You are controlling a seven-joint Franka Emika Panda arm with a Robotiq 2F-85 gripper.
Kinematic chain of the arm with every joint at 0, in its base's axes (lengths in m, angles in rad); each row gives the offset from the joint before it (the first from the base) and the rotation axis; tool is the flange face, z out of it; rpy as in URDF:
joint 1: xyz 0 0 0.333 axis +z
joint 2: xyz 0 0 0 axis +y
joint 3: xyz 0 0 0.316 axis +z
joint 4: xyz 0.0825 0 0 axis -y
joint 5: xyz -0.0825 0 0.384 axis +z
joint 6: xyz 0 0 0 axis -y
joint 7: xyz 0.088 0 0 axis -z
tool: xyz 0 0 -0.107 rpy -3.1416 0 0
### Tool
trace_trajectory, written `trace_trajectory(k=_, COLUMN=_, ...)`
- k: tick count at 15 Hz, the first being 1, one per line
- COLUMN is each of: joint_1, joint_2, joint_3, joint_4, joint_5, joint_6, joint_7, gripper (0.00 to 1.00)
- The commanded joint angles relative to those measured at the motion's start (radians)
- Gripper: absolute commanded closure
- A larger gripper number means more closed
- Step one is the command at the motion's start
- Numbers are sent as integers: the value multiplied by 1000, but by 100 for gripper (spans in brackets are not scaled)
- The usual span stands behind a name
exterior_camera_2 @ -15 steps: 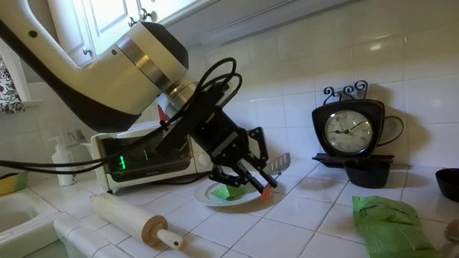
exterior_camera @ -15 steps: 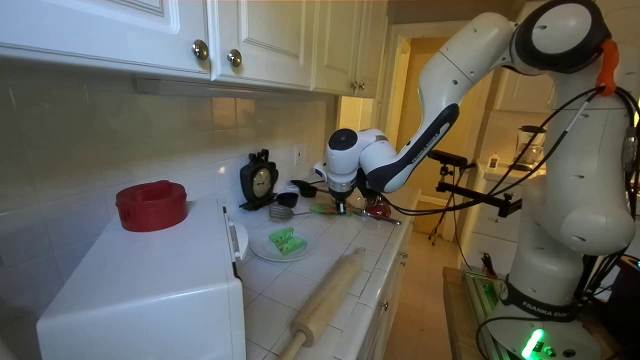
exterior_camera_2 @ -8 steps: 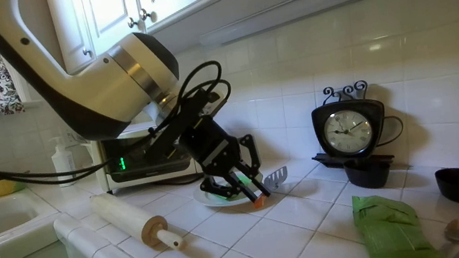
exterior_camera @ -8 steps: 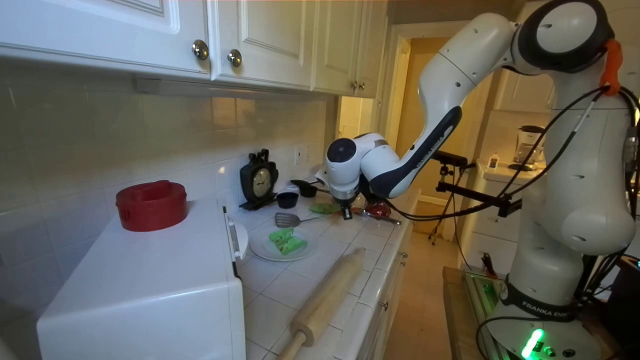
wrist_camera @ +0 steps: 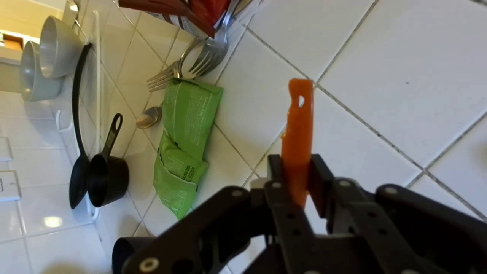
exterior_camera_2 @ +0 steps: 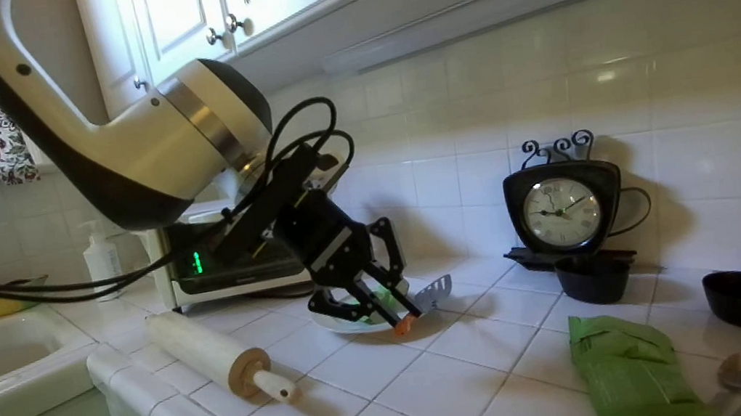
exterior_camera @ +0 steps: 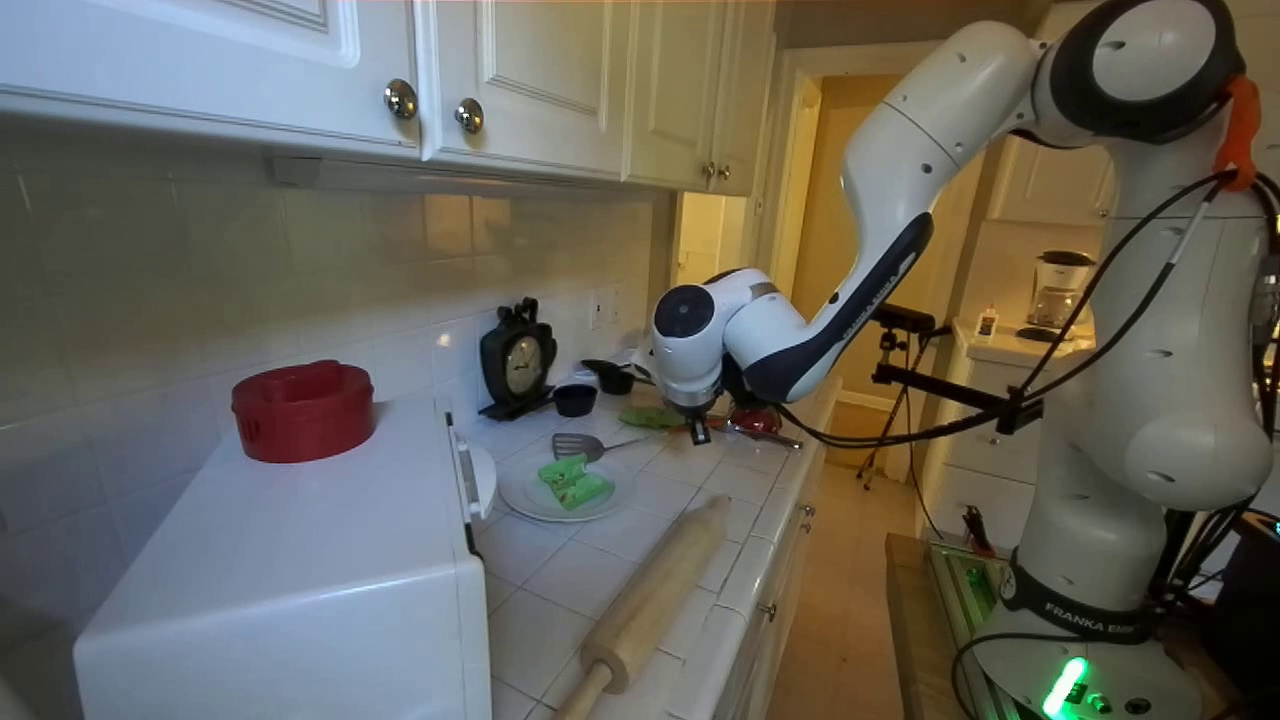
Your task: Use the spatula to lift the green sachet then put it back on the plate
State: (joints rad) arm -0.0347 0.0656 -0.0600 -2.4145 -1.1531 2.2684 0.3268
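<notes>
The tool (wrist_camera: 295, 165) pinches a slotted spatula (exterior_camera: 592, 450) by its orange handle (wrist_camera: 299, 125); the crinkled green sachet (exterior_camera: 574, 483) lies on the round white plate (exterior_camera: 525, 495), between a wooden rolling pin (exterior_camera: 655, 590) and the back edge of the tiled worktop (exterior_camera_2: 435, 396).

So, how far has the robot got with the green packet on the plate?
Already done: the gripper has the spatula by its orange handle. In hand: the blade is held close to the plate. Probably left: lifting the green packet, which lies on the plate, and putting it back.
</notes>
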Motion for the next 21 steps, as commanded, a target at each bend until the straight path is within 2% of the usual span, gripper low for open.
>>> trace_trajectory(k=1, joint_1=9, joint_2=-32, joint_3=14, joint_4=-39, joint_5=-51, joint_6=-31, joint_7=38, gripper=95)
trace_trajectory(k=21, joint_1=53, joint_2=-25, joint_3=72, joint_4=-91, joint_5=-103, joint_6=-140, joint_7=74, gripper=95)
